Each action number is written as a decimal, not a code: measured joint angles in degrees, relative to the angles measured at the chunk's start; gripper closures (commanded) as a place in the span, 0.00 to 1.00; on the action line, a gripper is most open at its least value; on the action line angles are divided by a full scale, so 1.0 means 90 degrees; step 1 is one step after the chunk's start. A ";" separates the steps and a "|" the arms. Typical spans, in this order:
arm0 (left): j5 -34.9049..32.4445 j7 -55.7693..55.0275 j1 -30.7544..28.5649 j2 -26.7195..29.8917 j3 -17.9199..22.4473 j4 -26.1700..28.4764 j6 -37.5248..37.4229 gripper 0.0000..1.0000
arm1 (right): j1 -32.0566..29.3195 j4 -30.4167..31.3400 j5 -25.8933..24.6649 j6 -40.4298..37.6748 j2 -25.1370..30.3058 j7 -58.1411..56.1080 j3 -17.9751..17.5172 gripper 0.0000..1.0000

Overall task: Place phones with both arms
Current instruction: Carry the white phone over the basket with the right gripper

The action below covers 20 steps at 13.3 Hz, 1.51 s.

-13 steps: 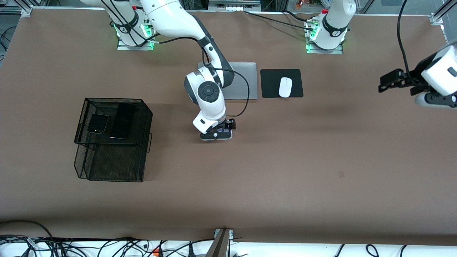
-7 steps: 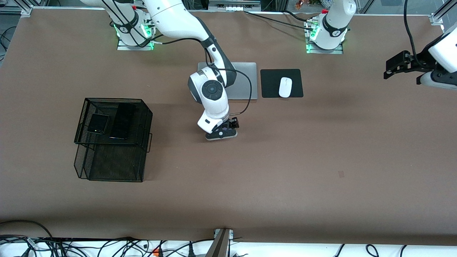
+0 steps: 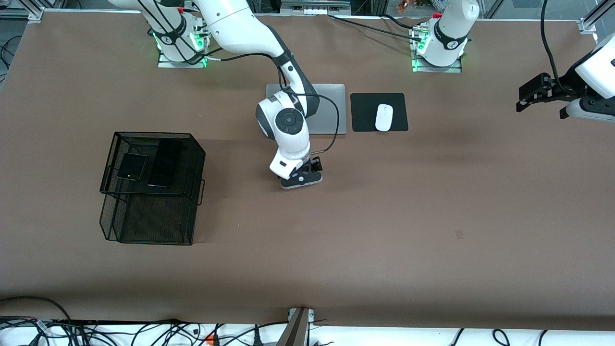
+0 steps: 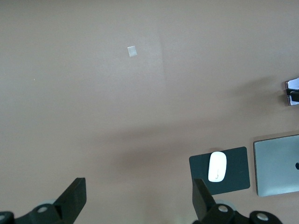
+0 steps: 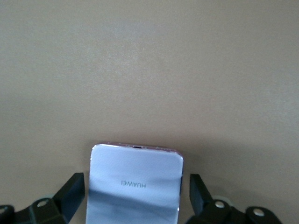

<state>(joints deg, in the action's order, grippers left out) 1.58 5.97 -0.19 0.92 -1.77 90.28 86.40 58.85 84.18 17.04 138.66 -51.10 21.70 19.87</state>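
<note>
A pale lavender-white phone [image 5: 135,186] lies flat on the brown table, near its middle. My right gripper [image 5: 135,179] is low over it and open, one finger on each side with a narrow gap to the phone's edges. From the front, only the phone's pale edge [image 3: 315,182] shows under the right gripper [image 3: 301,180]. A small squarish black phone [image 3: 132,166] and a long black phone [image 3: 166,163] lie side by side in the top tray of a black wire basket [image 3: 197,158]. My left gripper [image 3: 527,96] hangs open and holds nothing, high over the left arm's end of the table.
A grey laptop [image 3: 331,108] lies closed near the bases, partly covered by the right arm. Beside it a white mouse [image 3: 384,117] rests on a black pad [image 3: 365,113]. The wire basket has a lower tier [image 3: 149,223]. A small pale mark [image 3: 459,234] is on the table.
My right gripper has shifted slightly toward the left arm's end and turned a little over the lavender phone. The left arm has drawn back toward its end of the table.
</note>
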 measured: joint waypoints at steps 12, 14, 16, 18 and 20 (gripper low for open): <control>0.0000 0.0000 -0.0001 -0.0001 -0.0048 0.0002 -0.0210 0.00 | 0.0072 -0.0091 -0.0033 -0.0081 0.0009 0.0106 0.0399 1.00; 0.0000 0.0000 -0.0003 -0.0008 -0.0049 0.0002 -0.0258 0.00 | 0.0057 -0.0246 -0.0028 -0.0709 0.0319 0.0105 0.1241 1.00; 0.0000 0.0000 -0.0003 -0.0012 -0.0049 0.0002 -0.0313 0.00 | -0.0045 -0.0285 -0.0027 -0.1246 0.0834 0.0024 0.2097 1.00; 0.0000 0.0000 -0.0004 -0.0012 -0.0048 0.0002 -0.0326 0.00 | -0.0261 -0.0262 -0.0027 -0.1715 0.1239 -0.0317 0.2663 1.00; -0.0020 0.0000 -0.0007 -0.0012 -0.0048 0.0002 -0.0326 0.00 | -0.0660 -0.0224 0.0042 -0.1942 0.1408 -0.0919 0.2900 1.00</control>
<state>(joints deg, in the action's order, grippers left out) 1.40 5.98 -0.25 0.81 -2.21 90.29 83.46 52.92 82.16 17.42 121.18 -38.43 13.43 45.97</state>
